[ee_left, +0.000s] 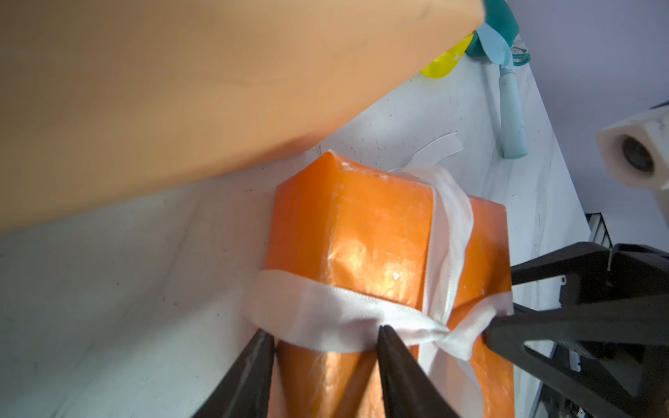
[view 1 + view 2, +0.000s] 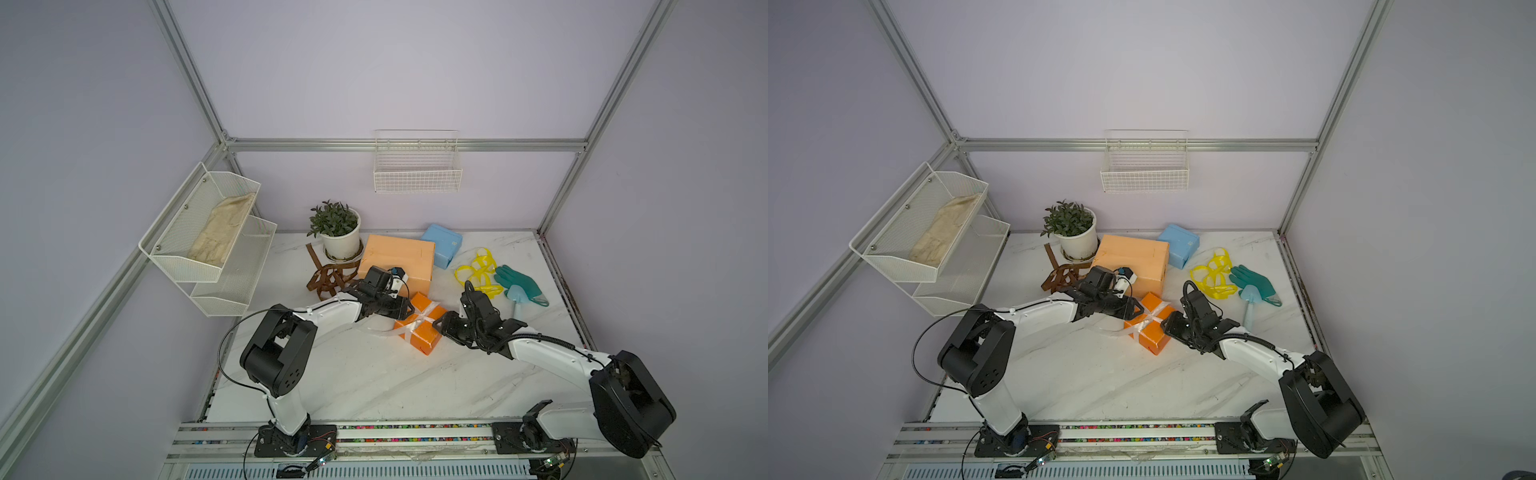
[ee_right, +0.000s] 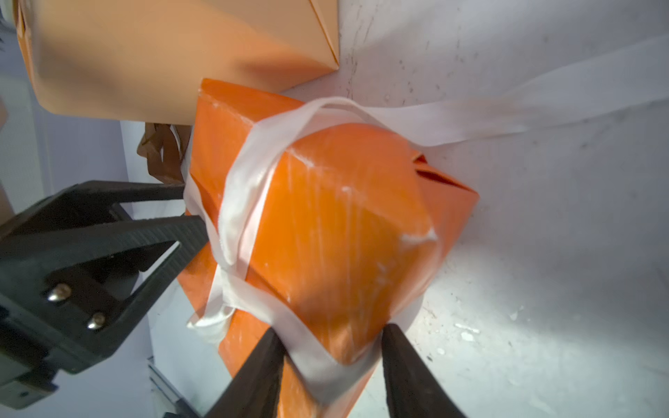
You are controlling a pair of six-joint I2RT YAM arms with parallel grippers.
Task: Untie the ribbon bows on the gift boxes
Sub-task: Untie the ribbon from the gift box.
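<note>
Marble tabletop [image 2: 353, 374]: left claw [image 1: 324, 334] and right claw [image 3: 331, 333] straddle white ribbon [image 1: 449, 224] on orange box [image 1: 362, 231]; whether either clamps is unclear.

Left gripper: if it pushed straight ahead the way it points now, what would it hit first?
The white ribbon crossing the orange box, right between the tips of the left gripper; it may already touch.

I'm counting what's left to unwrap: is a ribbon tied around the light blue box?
No: in a top view the light blue box is bare, and the yellow ribbon lies loose beside it.
</note>
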